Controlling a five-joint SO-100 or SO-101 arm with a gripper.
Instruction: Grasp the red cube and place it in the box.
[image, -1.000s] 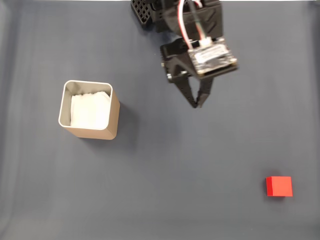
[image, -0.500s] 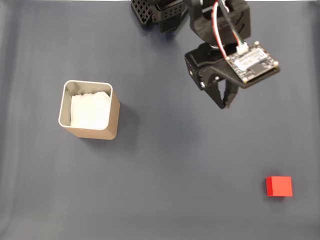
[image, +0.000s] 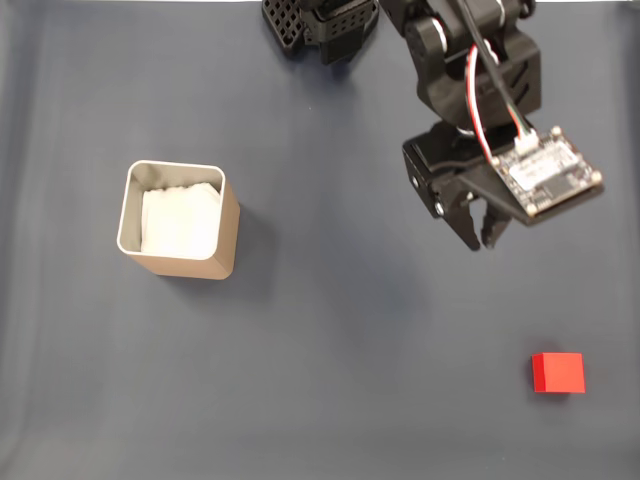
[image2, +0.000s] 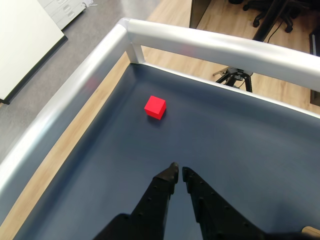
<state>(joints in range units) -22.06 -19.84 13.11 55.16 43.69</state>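
Dark blue table (image: 320, 380); end effector (image2: 178, 171) nearly closed, empty, well apart from red cube (image2: 155, 107); box (image: 180, 220) far left.

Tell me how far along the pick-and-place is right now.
Nothing is completed yet: the red cube sits on the dark mat, far from the box, whose white lining holds no cube. In hand: the gripper hangs above the mat short of the cube, fingertips nearly together and empty; the wrist view has the cube ahead. Left: reach, grasp, carry, drop in.

No readable text, labels or numbers anywhere.
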